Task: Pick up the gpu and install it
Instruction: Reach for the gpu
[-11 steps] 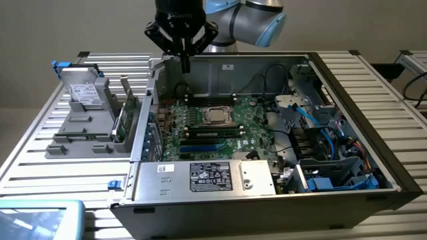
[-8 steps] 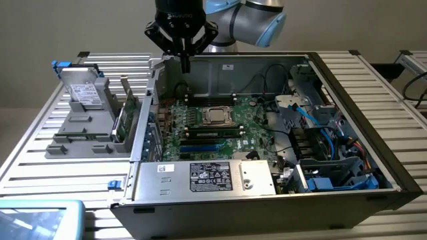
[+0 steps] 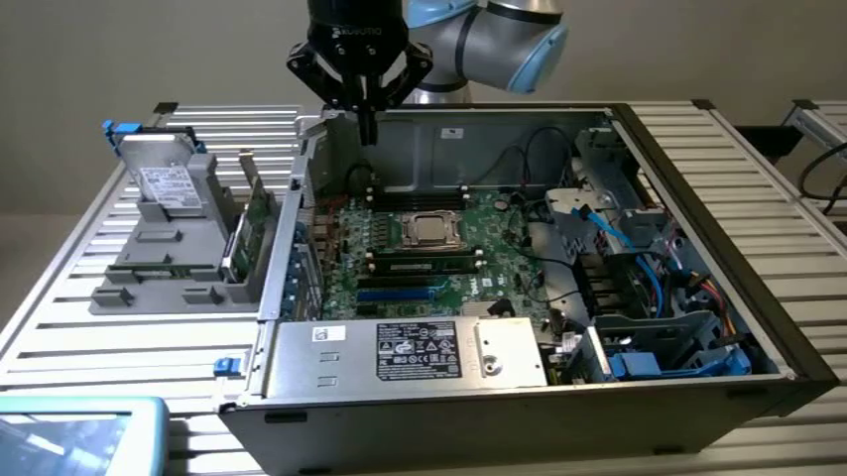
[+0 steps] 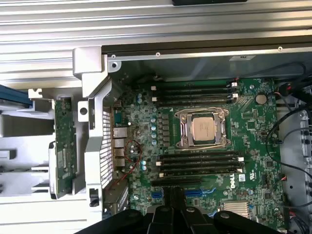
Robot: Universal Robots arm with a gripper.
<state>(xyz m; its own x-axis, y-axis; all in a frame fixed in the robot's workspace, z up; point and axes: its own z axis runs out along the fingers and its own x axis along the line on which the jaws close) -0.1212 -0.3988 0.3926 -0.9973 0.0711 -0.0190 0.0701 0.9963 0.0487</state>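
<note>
Seen from the exterior view, the claw (image 3: 367, 131) hangs pinched shut and empty over the inside of the open computer case (image 3: 530, 428), which holds the motherboard (image 3: 423, 253). At the case's nine o'clock, a grey rack (image 3: 146, 266) on the worktop (image 3: 93, 342) holds the gpu (image 3: 252, 233) on edge, with a hard drive (image 3: 170, 183) near it.

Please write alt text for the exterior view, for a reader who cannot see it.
A robot arm's gripper, shut and empty, hangs above the inside of an open computer case with its motherboard exposed. On the exterior view's left, outside the case, the gpu stands on edge in a grey holder, beside a hard drive.
</note>
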